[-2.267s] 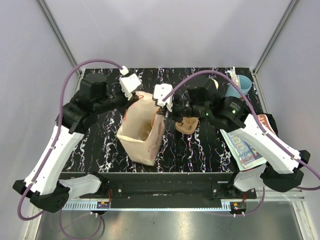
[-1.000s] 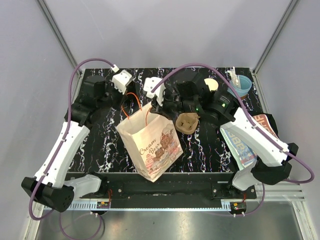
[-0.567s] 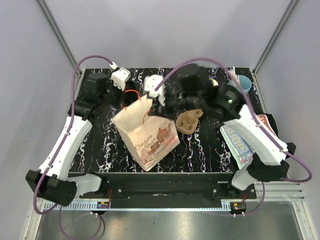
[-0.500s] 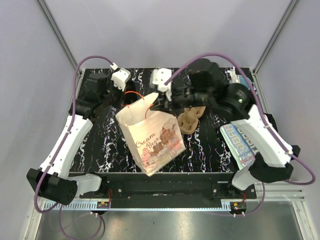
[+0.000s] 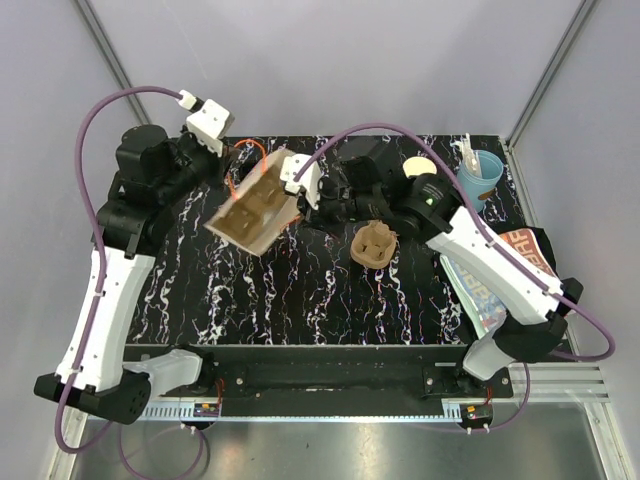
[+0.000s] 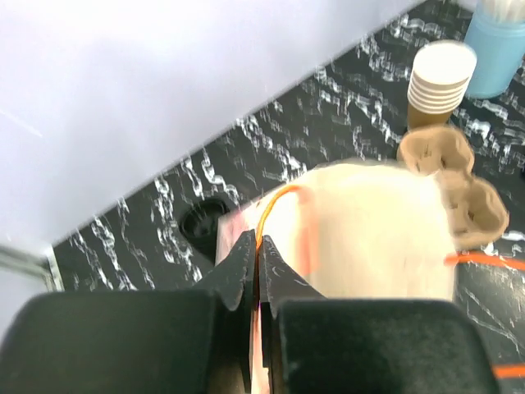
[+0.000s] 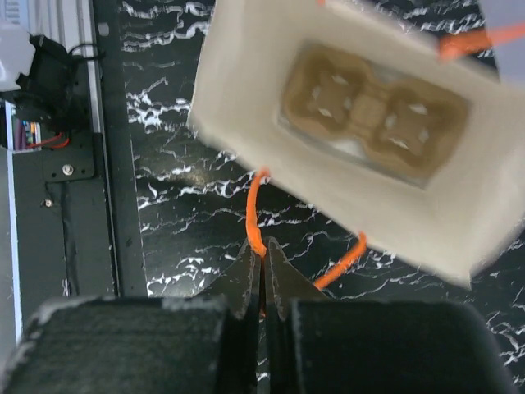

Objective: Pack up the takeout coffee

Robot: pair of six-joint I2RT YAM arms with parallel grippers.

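A pale paper bag [image 5: 255, 212] with orange cord handles hangs tilted in the air between my two grippers, its mouth towards the camera. My left gripper [image 5: 238, 162] is shut on one orange handle [image 6: 275, 201] at the bag's rim. My right gripper [image 5: 298, 203] is shut on the other orange handle [image 7: 256, 215]. A cardboard cup carrier [image 7: 373, 107] lies on the bag's bottom. The tan cup of the takeout coffee does not show. A round black thing [image 6: 205, 223] on the table beside the bag may be its lid; I cannot tell.
A second cardboard cup carrier [image 5: 373, 243] lies on the black marbled table [image 5: 330, 300]. A stack of nested tan cups [image 5: 418, 170] and a light blue cup [image 5: 480, 172] stand at the back right. A printed leaflet [image 5: 500, 285] lies at the right edge.
The bag hung from both grippers with its printed side showing. Both grippers have carried it left and back, and tipped it so its inside shows.
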